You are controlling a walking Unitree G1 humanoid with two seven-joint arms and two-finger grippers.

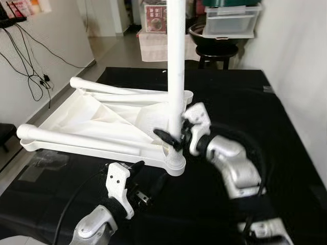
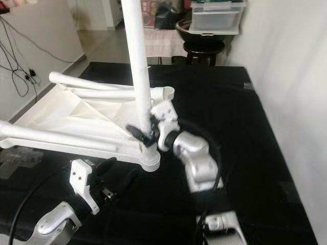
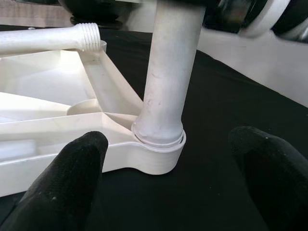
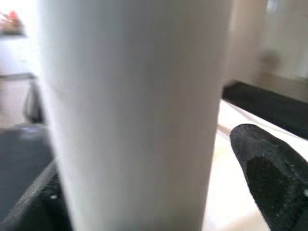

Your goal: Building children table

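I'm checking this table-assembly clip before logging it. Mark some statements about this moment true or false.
1. The upright white leg stands in a corner socket of the upside-down tabletop. True.
2. The right gripper hangs away from the leg with nothing between its jaws. False: its jaws are closed around the upright leg just above the socket.
3. The left gripper holds the leg. False: its jaws are open, short of the corner, touching nothing.
4. Other white legs lie flat on the tabletop. True.
5. The tabletop rests on a red cloth. False: the black surface is under it.
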